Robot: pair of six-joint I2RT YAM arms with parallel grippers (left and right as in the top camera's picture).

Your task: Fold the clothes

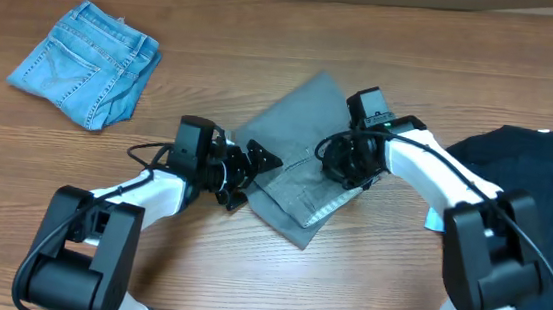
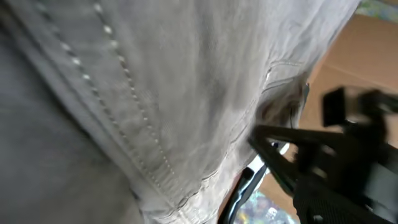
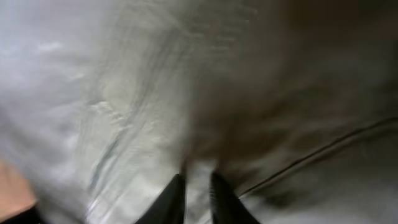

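Two-fingered right gripper (image 3: 198, 179) pinching grey shorts (image 1: 295, 112), left gripper (image 1: 250, 178) wide

You have three pieces of clothing in front of you, one of each kind: one pair of grey-khaki shorts (image 1: 291, 166), one blue denim pair (image 1: 89, 63), and one dark garment (image 1: 547, 164), of which you see only a part at the right edge, too little to say what it is. Under them you have one wooden table (image 1: 267, 34). You are working with two arms, one left arm (image 1: 142, 199) and one right arm (image 1: 435, 174), and so with two grippers: one left gripper (image 1: 247, 178) and one right gripper (image 3: 196, 190). In your right wrist view you can count two fingers (image 3: 173, 200)
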